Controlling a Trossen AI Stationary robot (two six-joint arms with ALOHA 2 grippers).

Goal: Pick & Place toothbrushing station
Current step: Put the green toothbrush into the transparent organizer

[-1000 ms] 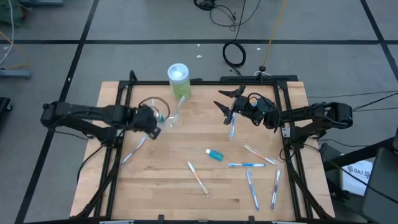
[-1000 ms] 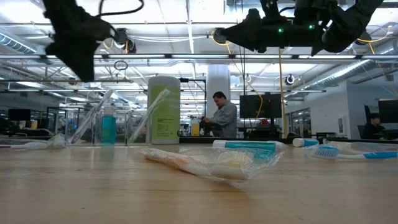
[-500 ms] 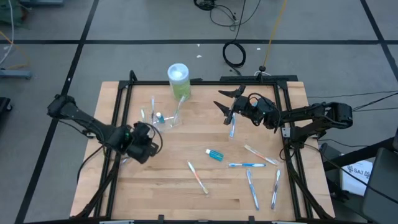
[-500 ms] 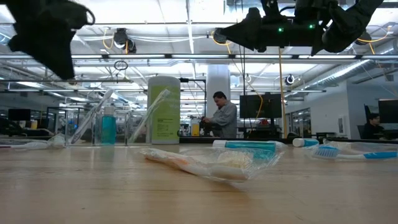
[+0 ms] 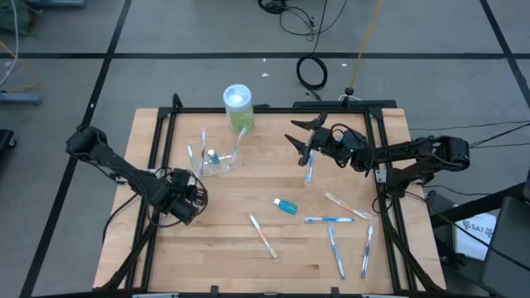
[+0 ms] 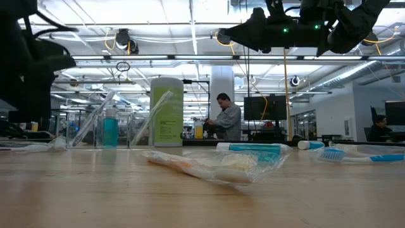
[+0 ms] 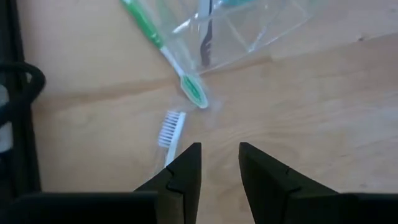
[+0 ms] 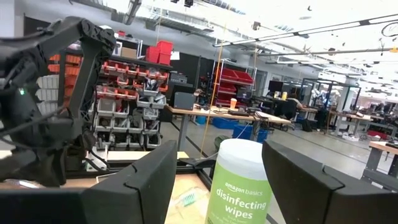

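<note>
Your left gripper hangs low near the worktop's left edge, jaws parted with a narrow gap and holding nothing. In the left wrist view a white brush lies on the wood just ahead of the left finger, its bristle head pointing away and its handle running back under that finger. So the brush sits off the gap's centre, not between the jaws. To take it well, you should shift sideways until the handle lines up with the gap, widen the jaws a little, then come straight down and close on the handle, not the bristles. Mind the green brush just beyond it, lying beside the cup; you could easily nudge it.

The cup stands near the back edge, left of centre, beside the green container, with a few brushes and a blue tube inside.

Your right gripper waits high over the back right of the worktop, jaws wide apart and empty, with a blue brush lying below it.
</note>
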